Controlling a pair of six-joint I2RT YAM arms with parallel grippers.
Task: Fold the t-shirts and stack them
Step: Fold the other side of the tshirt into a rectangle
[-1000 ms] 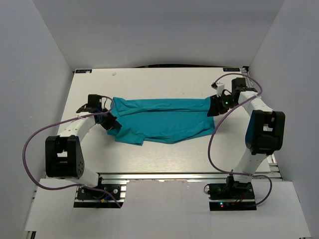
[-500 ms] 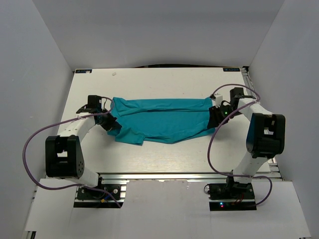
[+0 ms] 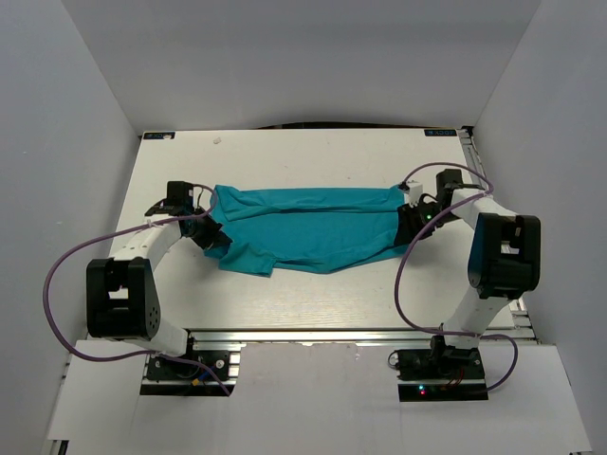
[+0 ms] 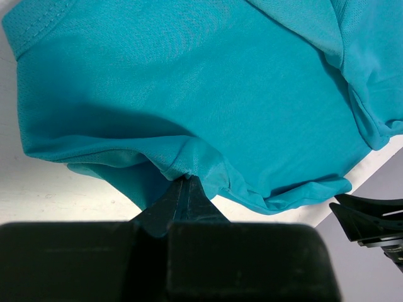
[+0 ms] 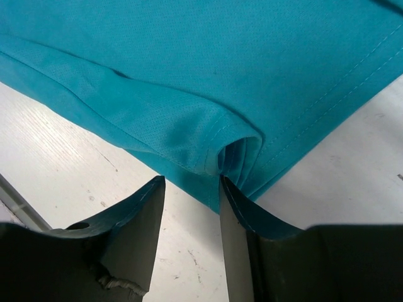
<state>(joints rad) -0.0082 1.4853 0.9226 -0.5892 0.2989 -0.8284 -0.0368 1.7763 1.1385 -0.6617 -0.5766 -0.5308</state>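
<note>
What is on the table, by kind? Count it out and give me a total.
Teal t-shirt: 1
Grippers: 2, the left gripper and the right gripper
Total: 3

The plain teal cloth t-shirt (image 4: 208,94) is cut off by the top edge in both wrist views. From above, fingers of the left gripper (image 3: 211,230) and right gripper (image 3: 406,213) are too small to tell.

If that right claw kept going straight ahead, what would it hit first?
The right gripper would likely meet the bunched edge of the teal t-shirt, just ahead of its open jaws.
</note>
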